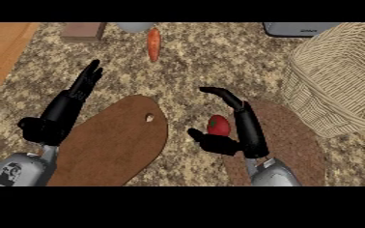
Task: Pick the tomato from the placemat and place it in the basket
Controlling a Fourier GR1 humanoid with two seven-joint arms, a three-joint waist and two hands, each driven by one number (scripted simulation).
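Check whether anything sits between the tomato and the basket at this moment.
The right hand does. The tomato sits on the counter just left of the placemat, inside the right hand, whose curled fingers are on its basket side. Beyond them, only placemat and bare counter lead to the basket.

One tomato [219,124], one carrot [153,44], one basket [329,77]

Woven wicker basket [328,82]; speckled, seemingly stone counter [214,63]; glossy tomato [219,125]

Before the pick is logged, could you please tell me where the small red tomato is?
In the head view, the small red tomato sits right of centre on the counter, just left of the round brown placemat, between the right hand's thumb and fingers.
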